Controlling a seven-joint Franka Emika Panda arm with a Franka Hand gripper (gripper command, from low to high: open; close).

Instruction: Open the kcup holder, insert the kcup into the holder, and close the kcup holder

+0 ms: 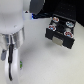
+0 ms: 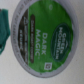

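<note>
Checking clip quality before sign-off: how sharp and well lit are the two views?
Exterior view: coarse and soft, arm blurred, the kcup holder dark against a bright white table, its pods only smudges. Wrist view: the kcup fills the frame, slightly soft, lid print partly legible, evenly lit.

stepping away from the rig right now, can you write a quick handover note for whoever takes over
Gripper: low at the exterior view's left, far from the holder; open or shut cannot be told.
Pod: green top fills the wrist view, so it sits right under the gripper; whether it is gripped is unclear.
Holder: at the exterior view's upper right, one drawer pulled out with other pods in it.
Done: the drawer looks open.
Left: carry the green pod to a free slot, then push the drawer shut.
</note>
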